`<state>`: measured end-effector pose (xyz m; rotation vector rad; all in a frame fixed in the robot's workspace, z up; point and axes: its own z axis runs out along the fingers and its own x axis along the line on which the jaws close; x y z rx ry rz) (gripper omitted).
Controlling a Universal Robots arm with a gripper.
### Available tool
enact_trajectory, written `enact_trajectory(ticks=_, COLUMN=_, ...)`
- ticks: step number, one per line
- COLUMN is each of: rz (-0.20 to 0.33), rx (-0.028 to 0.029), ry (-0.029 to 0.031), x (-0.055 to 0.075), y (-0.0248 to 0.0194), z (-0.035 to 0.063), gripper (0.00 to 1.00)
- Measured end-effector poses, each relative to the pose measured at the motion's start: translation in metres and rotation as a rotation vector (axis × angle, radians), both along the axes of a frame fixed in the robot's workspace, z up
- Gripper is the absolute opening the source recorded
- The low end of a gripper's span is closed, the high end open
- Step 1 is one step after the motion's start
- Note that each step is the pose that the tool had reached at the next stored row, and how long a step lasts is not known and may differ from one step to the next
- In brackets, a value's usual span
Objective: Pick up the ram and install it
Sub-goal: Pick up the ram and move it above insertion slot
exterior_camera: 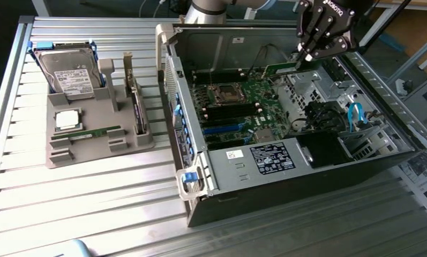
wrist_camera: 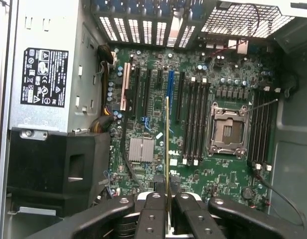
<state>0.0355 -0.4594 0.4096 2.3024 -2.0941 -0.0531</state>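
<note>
The gripper (wrist_camera: 167, 185) is closed narrowly on the ram (wrist_camera: 167, 139). Its fingers (wrist_camera: 156, 199) pinch the stick's upper edge, so it hangs edge-on over the motherboard (wrist_camera: 143, 99). The arm (exterior_camera: 202, 10) reaches down into the open computer case (exterior_camera: 285, 182) near its far wall. The ram seems to be clear of the slots.

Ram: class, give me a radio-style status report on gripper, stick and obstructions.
Gripper shut on ram. Ram held edge-on over motherboard, not seated. Nothing visible between it and the slots.
</note>
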Motion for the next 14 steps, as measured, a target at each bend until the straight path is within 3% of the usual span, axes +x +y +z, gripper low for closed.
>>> enact_trajectory(ticks=10, rz=-0.007, rx=-0.0017, ry=0.0, x=0.017, y=0.0026, z=-0.0002, gripper=0.13)
enact_trajectory(ticks=14, rz=-0.065, rx=-0.0022, ry=0.0001, x=0.021, y=0.0036, z=-0.0005, gripper=0.13)
